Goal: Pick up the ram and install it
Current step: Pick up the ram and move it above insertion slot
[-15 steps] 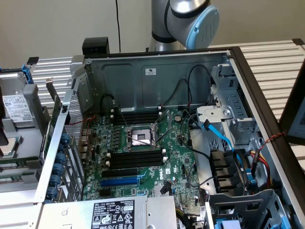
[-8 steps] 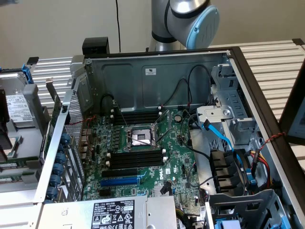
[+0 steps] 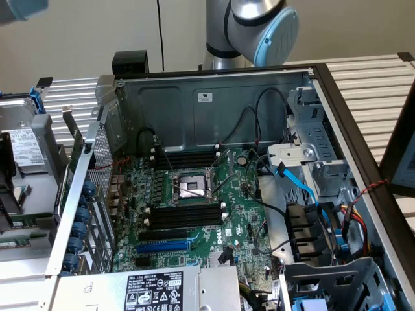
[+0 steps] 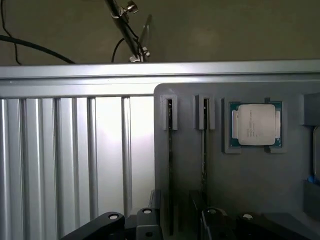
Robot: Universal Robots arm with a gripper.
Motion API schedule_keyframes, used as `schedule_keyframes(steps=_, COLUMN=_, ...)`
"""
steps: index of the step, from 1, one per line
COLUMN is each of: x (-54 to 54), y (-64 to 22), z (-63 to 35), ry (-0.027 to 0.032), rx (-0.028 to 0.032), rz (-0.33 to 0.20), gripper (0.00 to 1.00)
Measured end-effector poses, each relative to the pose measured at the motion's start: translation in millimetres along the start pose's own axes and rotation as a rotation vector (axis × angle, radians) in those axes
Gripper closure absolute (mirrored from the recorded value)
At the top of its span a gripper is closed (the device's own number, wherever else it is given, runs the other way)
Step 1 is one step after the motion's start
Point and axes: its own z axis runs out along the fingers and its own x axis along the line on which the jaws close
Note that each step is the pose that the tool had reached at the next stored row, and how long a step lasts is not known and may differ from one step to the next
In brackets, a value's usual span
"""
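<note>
Grey holder tray point(image 4: 250, 180) kept the ram point(image 4: 170, 150) standing on edge in a narrow slot near the processor point(image 4: 256, 124). The gripper point(image 4: 177, 222) hovered over it, jaws spread wide.

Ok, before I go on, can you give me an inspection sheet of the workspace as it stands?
Surface: ribbed metal table, bare beside the holder.
Job's things: two thin ram sticks stand on edge in the grey holder; the black memory slots on the motherboard look empty.
Clutter: processor chip seated in the holder's nest.
Pincer: pincer open, holding nothing, poised over the holder near the sticks.
Cables: blue cable and black cable lie inside the case, off the slots.
Surroundings: open computer case; robot arm behind it.
</note>
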Motion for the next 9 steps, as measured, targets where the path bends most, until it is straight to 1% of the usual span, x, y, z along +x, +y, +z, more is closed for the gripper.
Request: schedule_keyframes(steps=9, x=2.9, y=-3.6, z=16.5, ry=0.0, rx=0.0, rz=0.0, gripper=0.64)
